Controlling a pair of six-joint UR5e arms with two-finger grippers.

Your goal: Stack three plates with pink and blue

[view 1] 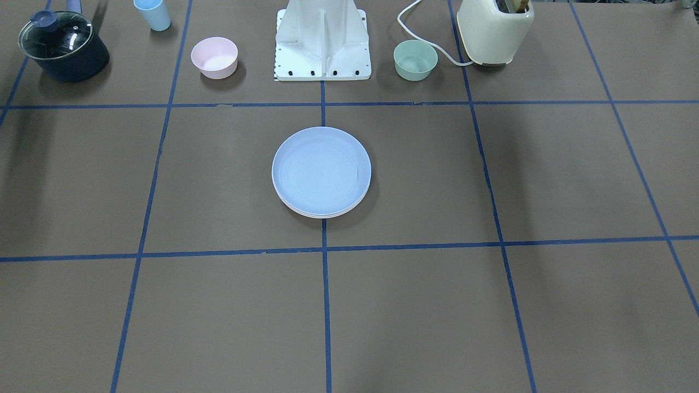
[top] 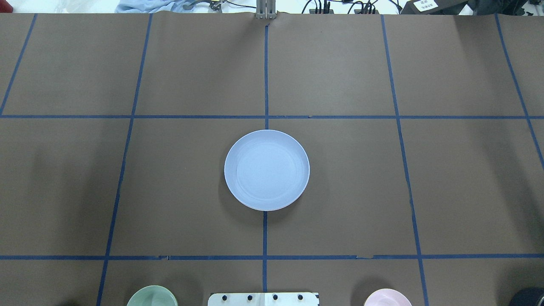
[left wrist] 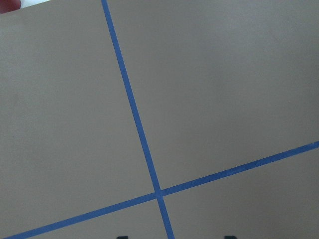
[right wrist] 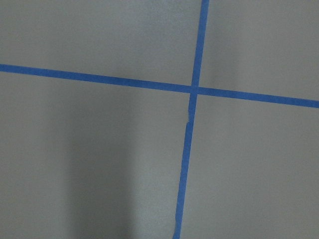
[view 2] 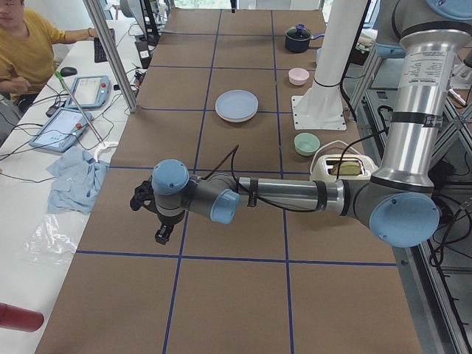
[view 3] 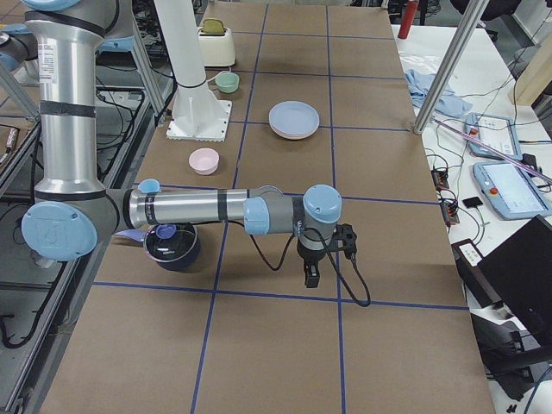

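Observation:
The three plates stand stacked at the table's middle. The pale blue plate [view 1: 321,169] is on top; it also shows in the overhead view [top: 267,170]. Two paler rims [view 1: 323,214] peek out under its near edge, and I cannot tell pink from cream there. In the right side view a pinkish rim [view 3: 294,133] shows under the blue plate. My left gripper [view 2: 161,236] hangs over bare table far from the stack, seen only from the left side. My right gripper [view 3: 310,278] shows from the right side, and just its tip from the left side. Both are open.
Along the robot's side stand a small pale pink bowl [view 1: 214,57], a small green bowl [view 1: 415,60], a light blue cup [view 1: 153,13], a dark lidded pot [view 1: 63,46] and a cream toaster [view 1: 494,30]. The white robot base [view 1: 323,41] is between the bowls.

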